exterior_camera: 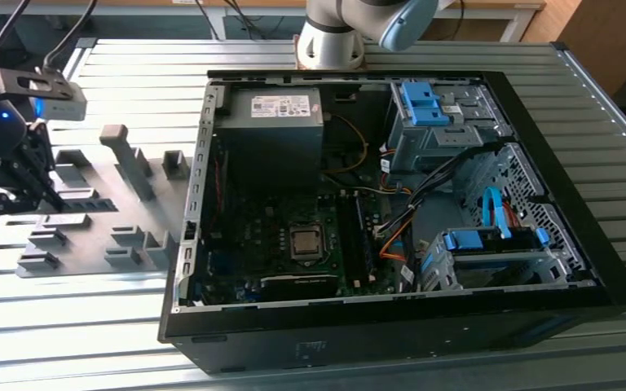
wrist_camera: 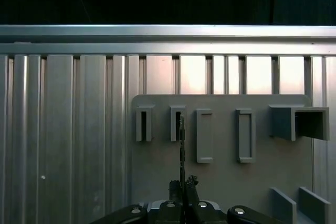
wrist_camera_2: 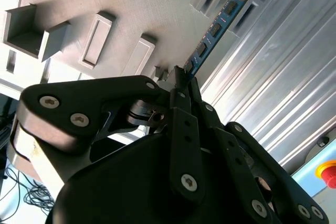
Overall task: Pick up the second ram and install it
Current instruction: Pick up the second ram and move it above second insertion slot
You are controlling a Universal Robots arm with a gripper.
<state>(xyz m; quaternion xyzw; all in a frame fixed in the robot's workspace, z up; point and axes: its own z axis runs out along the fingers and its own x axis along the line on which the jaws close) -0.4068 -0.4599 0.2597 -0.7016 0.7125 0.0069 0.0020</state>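
Jaws of gripper closed down tight on near end of second ram, a fingertip either side. I see stick running straight out ahead of jaws: chips and blue face in second wrist view, thin edge-on line in first wrist view. Far tip is in the air above fixture plate. Finger linkages mask the grip itself. In exterior view, gripper is over plate, well apart from open computer case.
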